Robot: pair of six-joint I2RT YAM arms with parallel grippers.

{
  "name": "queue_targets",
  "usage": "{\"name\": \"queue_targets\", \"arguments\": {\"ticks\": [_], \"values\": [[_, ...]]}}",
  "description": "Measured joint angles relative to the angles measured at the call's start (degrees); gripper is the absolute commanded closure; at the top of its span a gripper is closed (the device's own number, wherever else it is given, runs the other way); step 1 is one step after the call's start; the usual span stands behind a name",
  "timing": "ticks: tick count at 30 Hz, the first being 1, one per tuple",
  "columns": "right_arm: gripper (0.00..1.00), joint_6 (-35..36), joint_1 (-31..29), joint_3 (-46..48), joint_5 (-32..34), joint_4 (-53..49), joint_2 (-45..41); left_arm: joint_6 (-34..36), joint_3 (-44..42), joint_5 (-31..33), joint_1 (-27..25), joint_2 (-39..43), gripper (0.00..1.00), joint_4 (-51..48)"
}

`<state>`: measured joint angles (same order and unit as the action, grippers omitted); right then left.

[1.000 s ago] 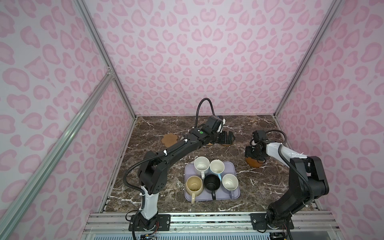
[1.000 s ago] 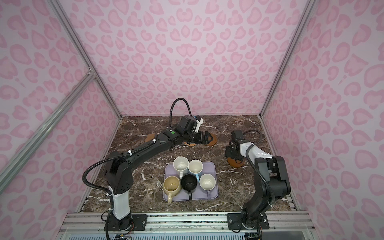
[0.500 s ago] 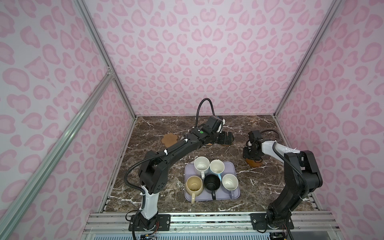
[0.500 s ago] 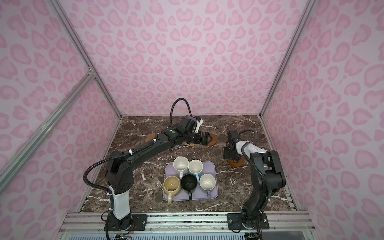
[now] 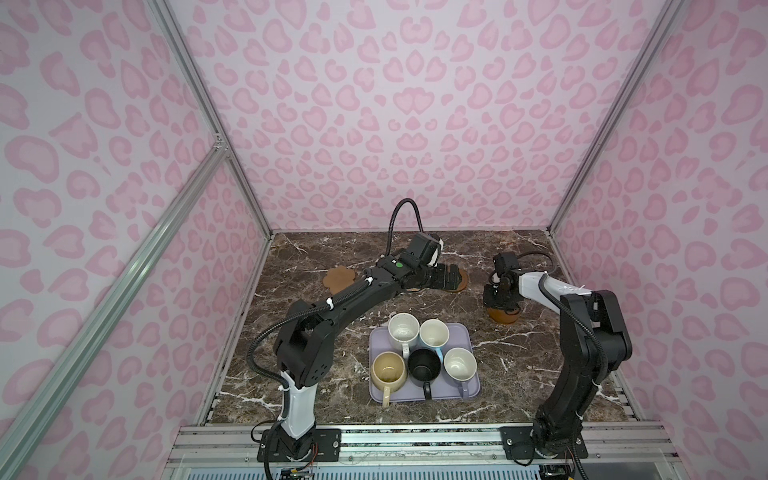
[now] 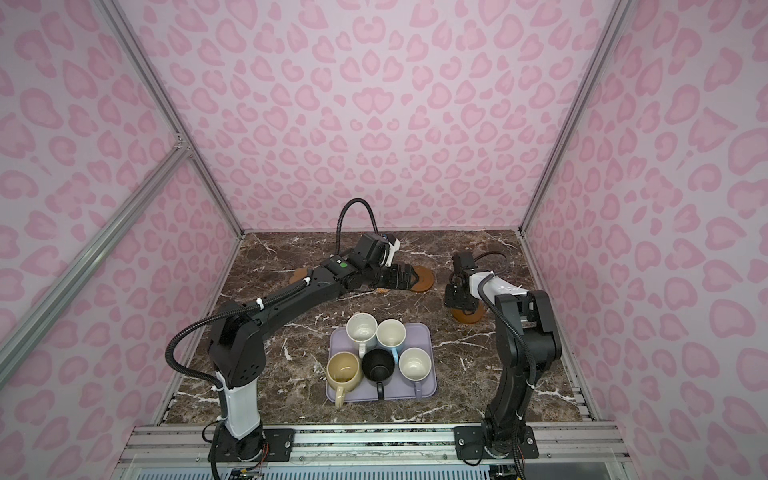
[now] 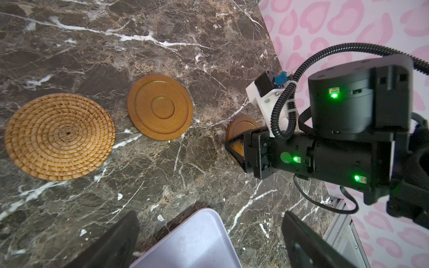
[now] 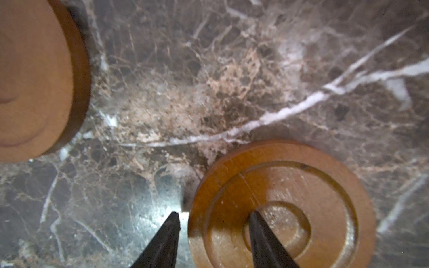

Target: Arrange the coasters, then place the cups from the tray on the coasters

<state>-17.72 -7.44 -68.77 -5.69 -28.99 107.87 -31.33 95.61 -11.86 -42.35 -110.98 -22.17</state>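
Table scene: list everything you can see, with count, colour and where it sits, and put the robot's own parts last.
mugs: five, white, light blue, cream-yellow, black, lavender, all on the tray
tray: one, pale lavender, front middle of the table
flower coaster: one, tan, back left
rattan coaster: one, orange-tan, back middle, under the left arm
wooden discs: two, brown, one back middle, one to the right
table: one, dark veined marble
walls: three, pink spotted, around the table
left pincer: one, black, open, at the back-middle disc
right pincer: one, black, tips apart, straddling the right disc's rim
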Motion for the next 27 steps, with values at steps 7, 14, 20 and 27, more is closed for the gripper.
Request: {"name": "queue_targets", "arguments": {"ticks": [7,14,20,27], "values": [[0.51,0.37,-0.37,-8.07,-0.98,0.02,6.01,-0.37,-1.01,0.35,1.01,0.63,0.02,0.11],[0.52,0.04,-1.53,-17.64,-0.92,-1.62,12.44,-0.55,-1.44,0.33,2.01,0.63,0.02,1.86],[0.52,-0.72,-1.49,-22.34,-0.55,-3.56,15.43,-0.55,-2.78,0.33,2.89,0.98,0.02,2.45],[0.53,-0.74,-1.4,-25.75,-0.35,-4.22,17.68,-0.68,-2.97,0.28,3.32,1.05,0.02,2.56]]}}
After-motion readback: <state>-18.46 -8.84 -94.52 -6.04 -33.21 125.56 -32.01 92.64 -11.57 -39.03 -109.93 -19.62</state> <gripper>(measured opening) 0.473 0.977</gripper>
